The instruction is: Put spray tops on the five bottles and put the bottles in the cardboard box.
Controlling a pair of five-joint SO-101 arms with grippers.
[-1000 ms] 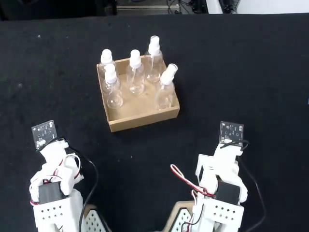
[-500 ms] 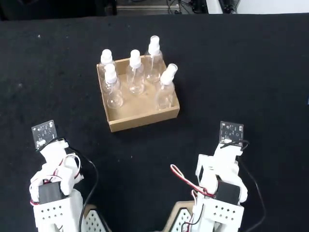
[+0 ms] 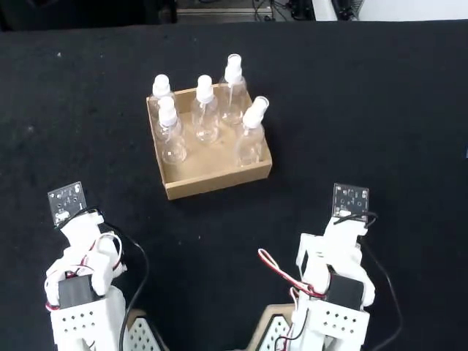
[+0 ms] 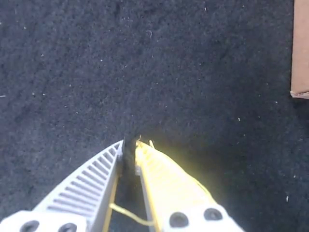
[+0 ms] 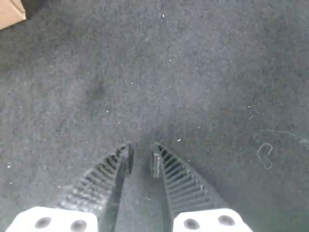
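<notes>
The cardboard box (image 3: 191,186) stands at the middle of the black table. Several clear bottles stand upright inside it, each with a white spray top, such as one at the back (image 3: 232,82) and one on the right (image 3: 253,126). Both arms are folded back at the near edge, well away from the box. My left gripper (image 4: 131,145) is shut, its tips touching over bare cloth. My right gripper (image 5: 141,159) holds nothing, with only a narrow slit between its tips. A corner of the box (image 4: 301,48) shows in the left wrist view, and another corner (image 5: 9,12) in the right wrist view.
Black cloth covers the table (image 3: 365,110) all around the box. The left arm's base (image 3: 80,307) and the right arm's base (image 3: 333,307) sit at the near edge with loose wires beside them.
</notes>
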